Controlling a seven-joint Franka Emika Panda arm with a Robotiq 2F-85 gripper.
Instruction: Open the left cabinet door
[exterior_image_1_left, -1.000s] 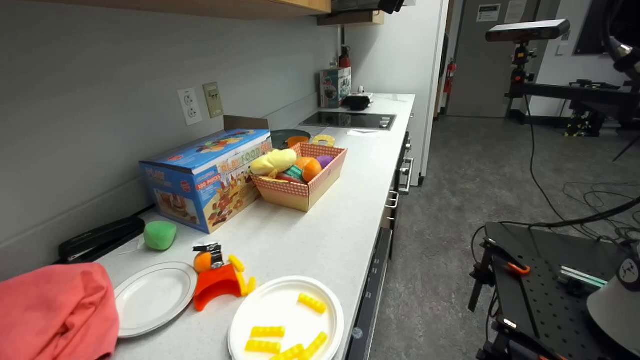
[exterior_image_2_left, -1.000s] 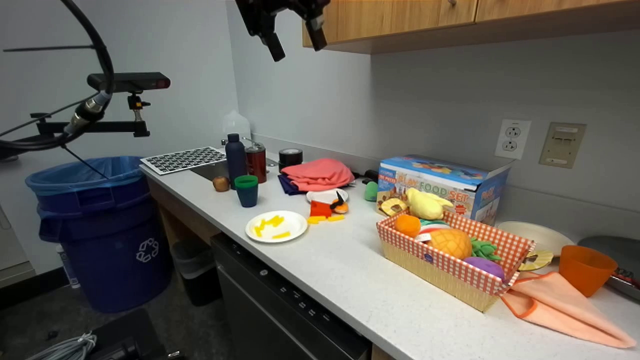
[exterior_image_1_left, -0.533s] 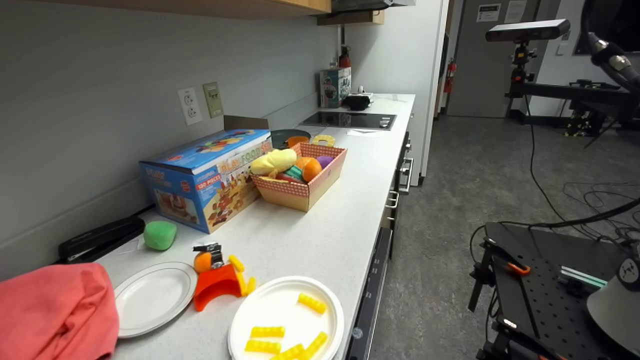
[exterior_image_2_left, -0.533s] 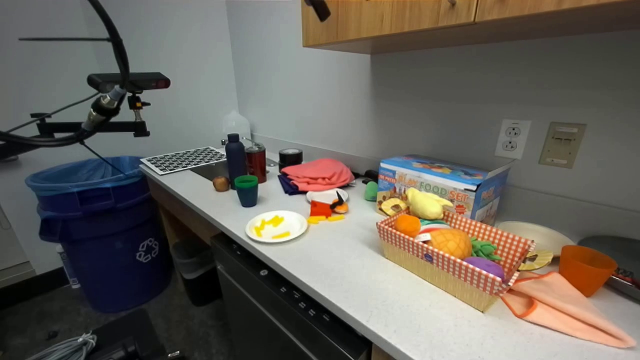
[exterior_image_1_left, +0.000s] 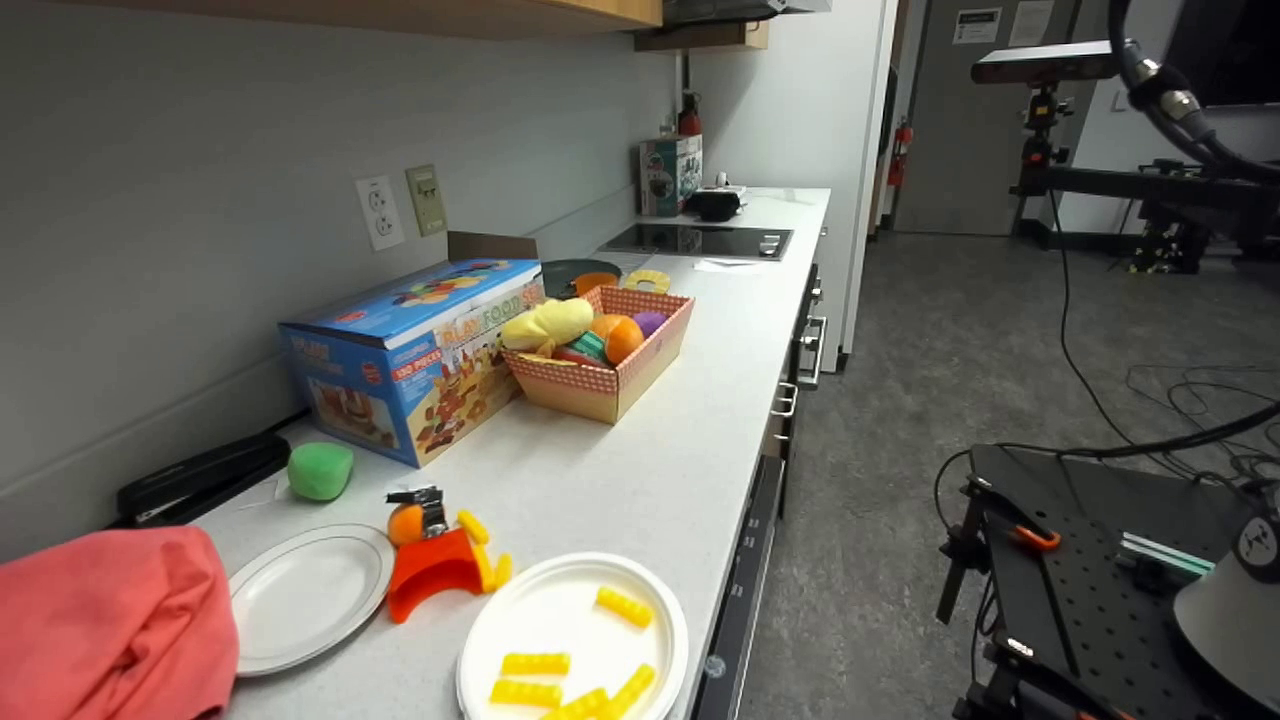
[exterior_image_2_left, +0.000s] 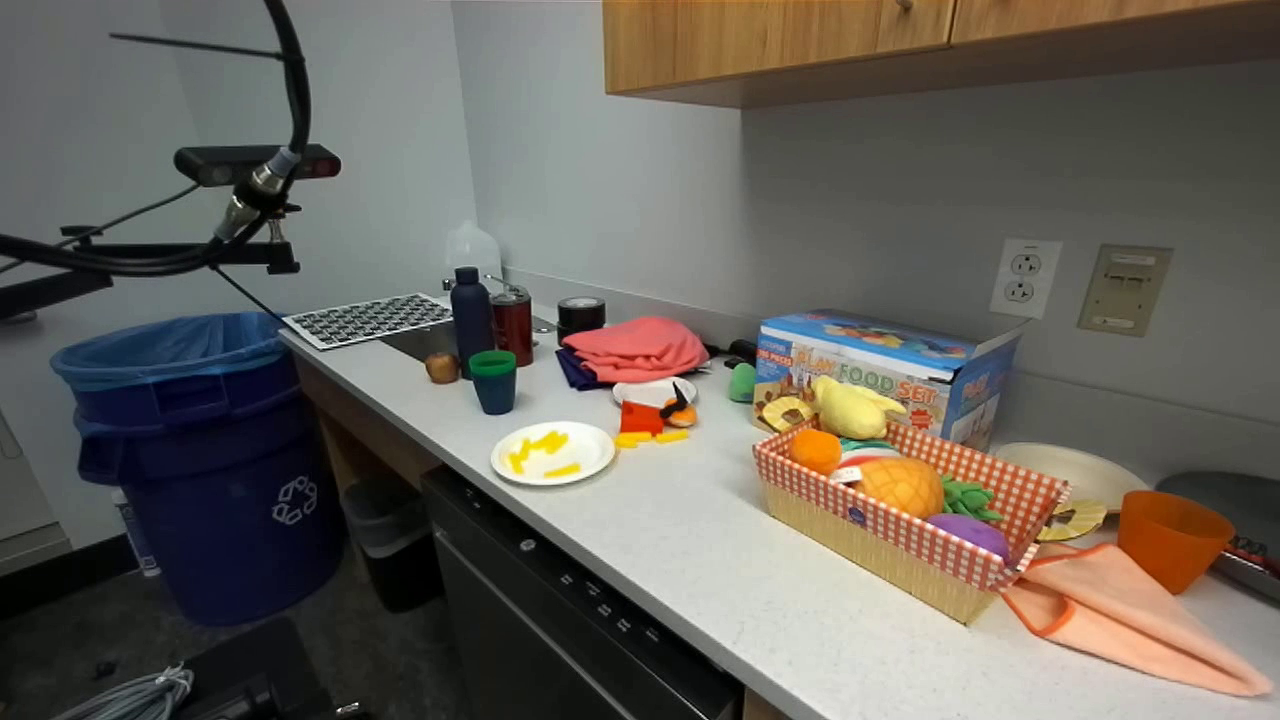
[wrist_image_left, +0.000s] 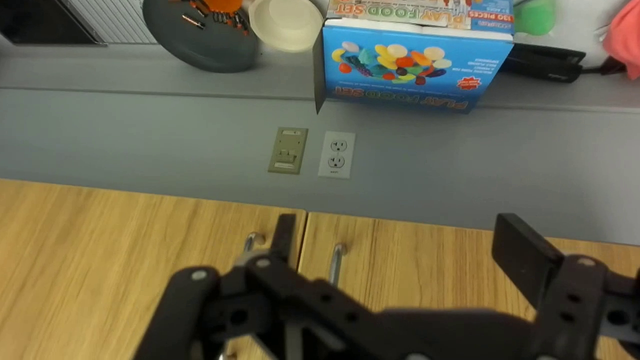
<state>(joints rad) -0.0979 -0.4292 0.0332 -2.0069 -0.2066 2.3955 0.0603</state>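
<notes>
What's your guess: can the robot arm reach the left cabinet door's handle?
Probably yes: in the wrist view the tool is open, and that handle shows between its fingers, with no visible obstacle; distance is unclear.

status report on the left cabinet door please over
Fingers open, nothing held. Left cabinet door shut; its handle shows between the fingers in the wrist view. Possible snag: second handle close beside it.

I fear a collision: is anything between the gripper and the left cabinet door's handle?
In the upside-down wrist view, nothing visible stands between the gripper and the handle of the left door; the gripper partly hides the handle.
</notes>
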